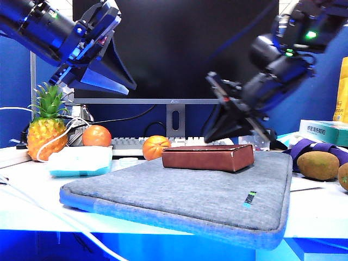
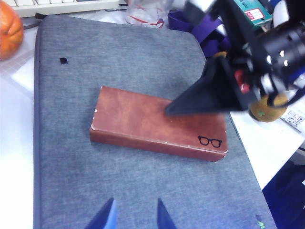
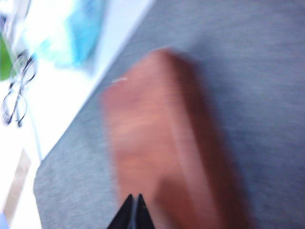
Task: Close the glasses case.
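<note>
— Grey fabric sleeve (image 1: 179, 196), flat and rectangular, lies closest to the exterior camera on the white table (image 1: 27, 215). What sits on it?

— One flat rectangular reddish-brown leather-look glasses case (image 1: 208, 157) rests on the far half of the sleeve. Its lid is down flush on the body, and the left wrist view shows the top as one unbroken brown face with a small black spectacles mark near one corner. No pale lining shows anywhere.

— So the closing looks done?

— By the look of it, yes. No gap shows along the visible edges, though the right wrist view is too blurred to check the seam. What may be left is only a final press and the arms pulling away.

— Where are the claws?

— The right claw (image 1: 251, 132) is low, at the far edge of the case, its dark fingers drawn together to a point just over the lid; whether the tip actually touches the lid cannot be told. It carries nothing. The left claw (image 1: 111, 81) hangs high above the left end of the sleeve, well apart from the case, its fingers nearly together and holding nothing.

— Anything close by?

— An orange (image 1: 156, 147) stands just behind the sleeve.
</note>
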Controlling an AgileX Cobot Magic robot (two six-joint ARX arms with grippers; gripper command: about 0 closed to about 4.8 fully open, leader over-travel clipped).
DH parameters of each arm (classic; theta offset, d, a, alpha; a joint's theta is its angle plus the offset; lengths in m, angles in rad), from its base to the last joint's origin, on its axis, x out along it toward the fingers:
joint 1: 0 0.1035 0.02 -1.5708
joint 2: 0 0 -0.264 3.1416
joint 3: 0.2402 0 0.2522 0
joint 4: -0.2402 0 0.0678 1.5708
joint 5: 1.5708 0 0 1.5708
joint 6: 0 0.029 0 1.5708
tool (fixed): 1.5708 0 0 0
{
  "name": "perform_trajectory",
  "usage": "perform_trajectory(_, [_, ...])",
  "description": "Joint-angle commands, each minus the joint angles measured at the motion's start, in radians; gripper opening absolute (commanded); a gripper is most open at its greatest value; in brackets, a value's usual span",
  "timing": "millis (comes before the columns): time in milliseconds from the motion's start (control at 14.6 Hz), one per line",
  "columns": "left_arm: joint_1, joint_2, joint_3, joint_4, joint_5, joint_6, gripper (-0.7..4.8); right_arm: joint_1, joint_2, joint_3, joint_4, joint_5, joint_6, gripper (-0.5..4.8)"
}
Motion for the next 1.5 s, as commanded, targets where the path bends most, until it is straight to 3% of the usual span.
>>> perform_trajectory(68, [0.001, -0.051, 0.006, -0.001, -0.030, 0.026, 1.78, 0.008, -0.054, 0.006, 0.091, 0.057, -0.011, -0.06])
perform_trajectory(342, [0.005, -0.301, 0.006, -0.092, -0.369, 0.211, 1.86, -0.035, -0.255, 0.006, 0.212, 0.198, -0.079, -0.06])
perform_trajectory(547, [0.113, -0.541, 0.001, -0.147, -0.397, 0.291, 1.88, -0.090, -0.470, 0.005, 0.282, 0.283, -0.140, -0.06])
perform_trajectory(683, [0.257, -0.686, -0.027, -0.147, -0.354, 0.288, 1.88, -0.140, -0.623, -0.019, 0.357, 0.341, -0.156, -0.06])
perform_trajectory(888, [0.549, -0.882, -0.141, -0.152, -0.247, 0.251, 1.88, -0.194, -0.869, -0.136, 0.398, 0.441, -0.277, -0.06])
perform_trajectory(1025, [0.565, -0.977, -0.187, -0.157, -0.244, 0.253, 1.87, -0.195, -1.050, -0.297, 0.412, 0.501, -0.341, -0.06])
perform_trajectory(1230, [0.565, -1.056, -0.218, -0.175, -0.195, 0.240, 1.87, -0.193, -1.376, -0.690, 0.633, 0.529, -0.317, -0.06])
perform_trajectory(1503, [0.567, -1.153, -0.343, -0.188, 0.021, 0.191, 1.87, -0.192, -1.684, -1.052, 0.652, 0.536, -0.195, -0.06])
